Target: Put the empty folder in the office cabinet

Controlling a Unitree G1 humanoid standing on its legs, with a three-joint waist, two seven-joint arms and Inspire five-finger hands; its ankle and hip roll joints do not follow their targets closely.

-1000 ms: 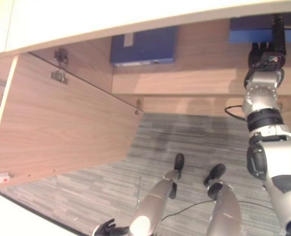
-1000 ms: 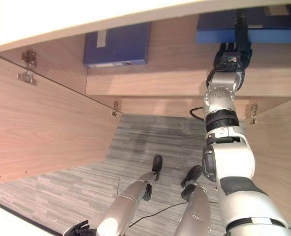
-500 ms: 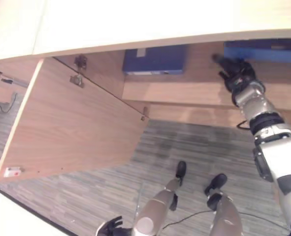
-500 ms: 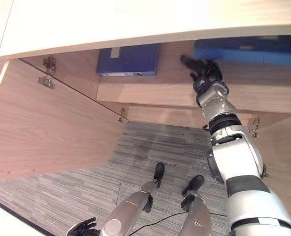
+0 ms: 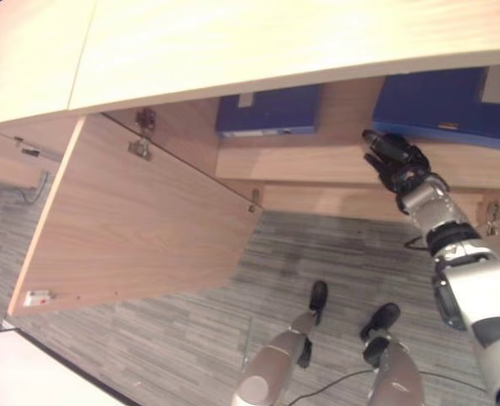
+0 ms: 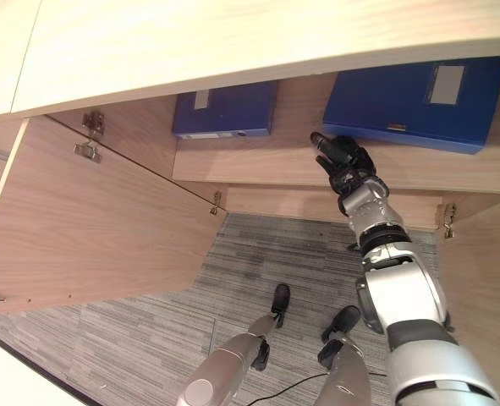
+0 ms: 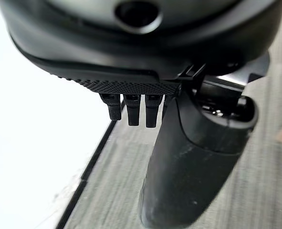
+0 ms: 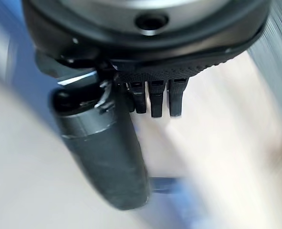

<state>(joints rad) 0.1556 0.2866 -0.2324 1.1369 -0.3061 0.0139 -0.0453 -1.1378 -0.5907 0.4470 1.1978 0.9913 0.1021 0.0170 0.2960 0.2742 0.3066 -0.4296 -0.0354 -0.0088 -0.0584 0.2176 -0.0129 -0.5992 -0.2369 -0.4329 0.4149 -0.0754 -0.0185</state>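
On the cabinet shelf (image 6: 258, 165), at about 1 o'clock from the right hand (image 6: 344, 161), lies the folder (image 6: 414, 101), flat, blue, with its long axis running roughly 9-to-3 across the shelf and tilted slightly down toward 3. Its spine label sits near the 3 o'clock end. The near long edge faces the hand; hand and folder look just apart, not touching, though contact is hard to rule out. Right hand fingers are extended and relaxed, holding nothing; the right wrist view shows straight fingers over the pale shelf with blue at the side. A second folder (image 6: 224, 111) lies at 10 o'clock, well apart, deeper on the shelf. The door (image 6: 97, 228) hangs open at 8 o'clock. The left hand (image 7: 179, 157) is low over carpet (image 6: 250, 279), fingers straight, empty, far from the shelf. Right hand is the nearer one. Judged: folder is already in the cabinet; any further nudge would go toward 12, square to its long axis.
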